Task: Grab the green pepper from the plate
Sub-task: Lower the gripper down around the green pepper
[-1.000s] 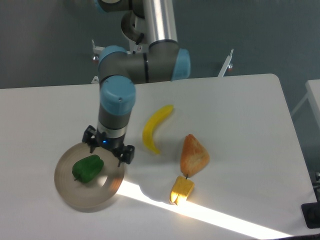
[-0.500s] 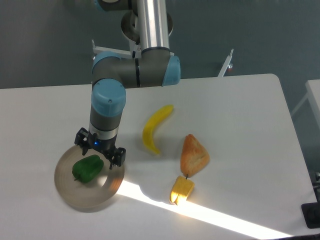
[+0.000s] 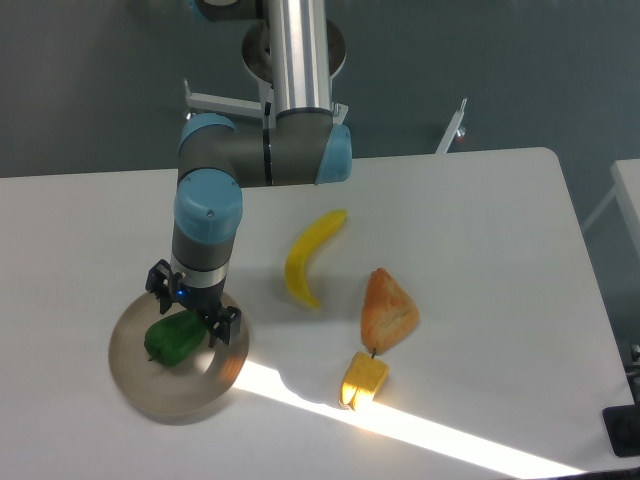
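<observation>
Green pepper [image 3: 175, 338] — gripper [image 3: 192, 308] overhead

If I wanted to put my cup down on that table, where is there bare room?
The widest bare patch is the table's right side, beyond the banana and the orange pear-shaped fruit. The far left edge, behind the plate, is bare too. It is crowded where the gripper hangs over the green pepper, and around the yellow pepper.

White table [image 3: 480, 210] carries the plate [image 3: 150, 385], a banana [image 3: 308, 255], an orange-brown fruit [image 3: 388, 310], a yellow pepper [image 3: 364, 379]
</observation>
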### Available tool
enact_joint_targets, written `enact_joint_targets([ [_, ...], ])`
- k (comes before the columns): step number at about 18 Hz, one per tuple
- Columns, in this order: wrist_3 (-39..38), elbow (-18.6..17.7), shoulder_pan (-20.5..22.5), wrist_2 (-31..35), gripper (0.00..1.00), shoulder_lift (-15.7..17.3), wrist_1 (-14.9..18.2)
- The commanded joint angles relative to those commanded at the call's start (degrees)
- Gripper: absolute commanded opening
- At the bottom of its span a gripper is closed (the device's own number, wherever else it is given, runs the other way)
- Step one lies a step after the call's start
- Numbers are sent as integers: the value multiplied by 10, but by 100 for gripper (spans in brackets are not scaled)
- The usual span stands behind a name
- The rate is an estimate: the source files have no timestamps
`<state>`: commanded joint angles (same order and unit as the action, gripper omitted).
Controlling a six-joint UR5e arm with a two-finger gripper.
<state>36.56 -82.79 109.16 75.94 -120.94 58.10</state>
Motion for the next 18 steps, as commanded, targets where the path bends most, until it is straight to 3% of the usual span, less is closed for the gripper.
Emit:
enact_joint_targets([
  [18,-5,1,-15,1,98,-16,0],
])
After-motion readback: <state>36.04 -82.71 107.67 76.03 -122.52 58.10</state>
